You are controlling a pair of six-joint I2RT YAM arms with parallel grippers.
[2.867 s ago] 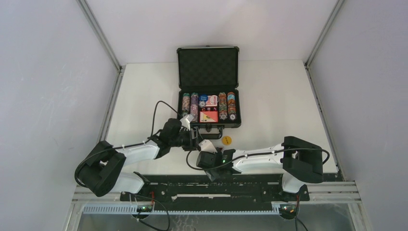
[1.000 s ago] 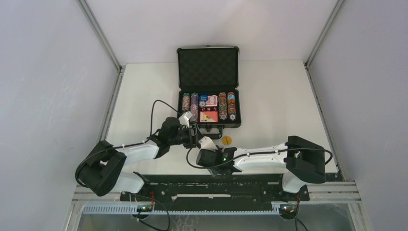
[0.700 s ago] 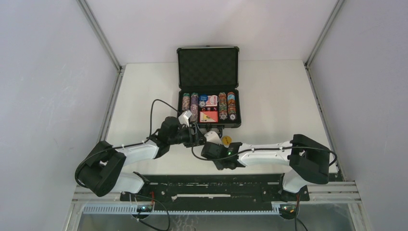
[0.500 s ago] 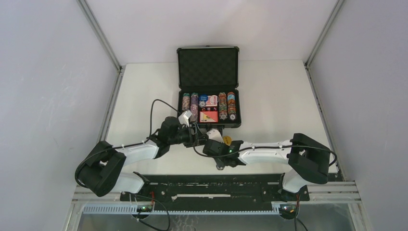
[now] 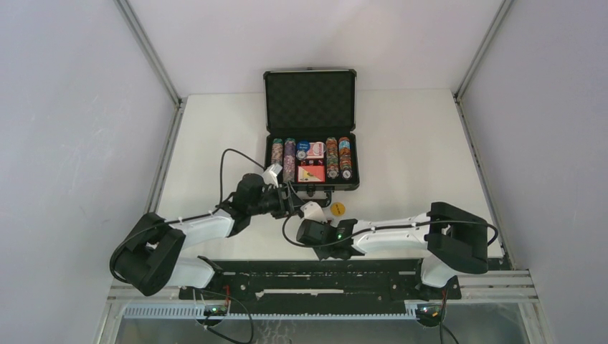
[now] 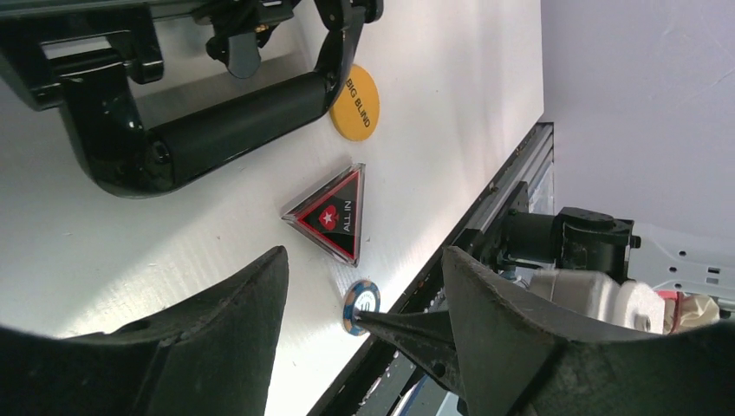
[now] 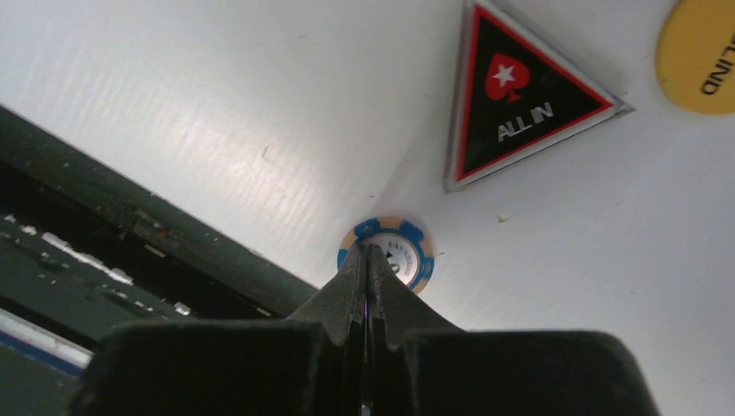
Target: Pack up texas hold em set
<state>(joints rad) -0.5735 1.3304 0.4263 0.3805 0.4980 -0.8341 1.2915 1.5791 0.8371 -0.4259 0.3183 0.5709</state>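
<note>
The black briefcase point(image 5: 356, 174) lies open at mid-table, its tray filled with rows of chips point(image 5: 332, 158) and red card boxes point(image 5: 311, 173). One blue-and-tan poker chip point(image 7: 400, 257) lies flat near the table's front edge. My right gripper point(image 7: 367, 251) is shut, its joined tips resting on the chip's near side. A black-and-red "ALL IN" triangle point(image 7: 516, 108) and a yellow "BIG BLIND" button point(image 6: 357, 102) lie loose between the chip and the case handle point(image 6: 234, 126). My left gripper point(image 6: 364, 253) hovers open above them, holding nothing. In the top view my right gripper point(image 5: 313, 236) hides the chip.
The dark rail point(image 7: 104, 225) of the table's front edge runs just beside the chip. The case's foam-lined lid point(image 5: 310, 100) stands upright at the back. My two wrists sit close together in front of the case.
My right gripper has shut and swung back left after a reach toward the yellow button; its tips now rest on the chip. The left arm has barely moved and stays open.
</note>
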